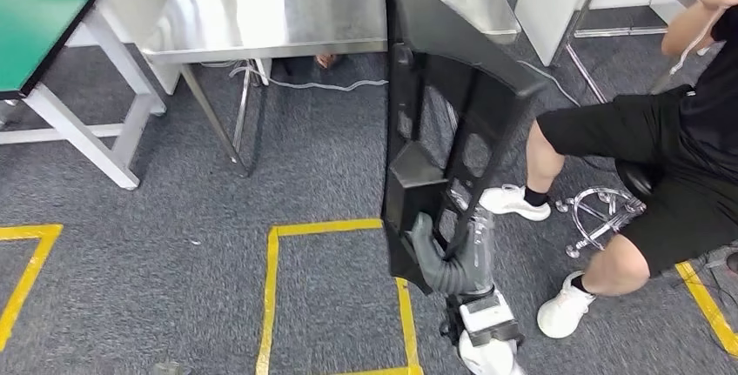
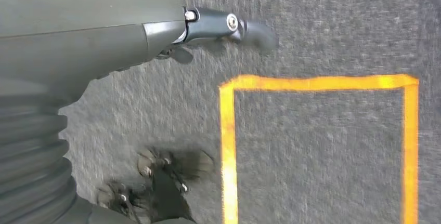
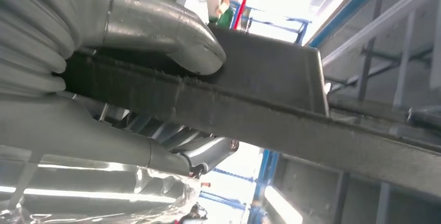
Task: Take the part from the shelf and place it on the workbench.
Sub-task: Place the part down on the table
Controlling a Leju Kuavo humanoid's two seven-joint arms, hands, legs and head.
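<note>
Grey carpet marked with yellow tape squares [image 1: 277,288] covers the floor, and a steel-topped bench [image 1: 261,1] stands ahead, with a green-topped table [image 1: 39,10] to its left. The part [image 1: 439,123], a large black plastic panel with open cut-outs, stands nearly upright in the air in front of the robot, its upper end overlapping the near edge of the bench in the head view. The right robot hand [image 1: 448,257] grips the part at its lower end; the right wrist view shows the thumb pressed on one face of a panel rib and the fingers [image 3: 208,154] wrapped beneath it. The left robot hand [image 2: 156,31] hangs over the carpet and holds nothing; its fingers are too little exposed to tell whether they are spread or curled. The step in hand appears to be the carry toward the bench. To do it well, hold the grip firm, since the tall part is held low and is likely to swing, and raise the lower end above the bench edge before tilting the part flat onto the steel top. A seated person [image 1: 661,157] is just right of the part, with a clear stool base [image 1: 600,214] at their feet; the freer room lies left and forward.
</note>
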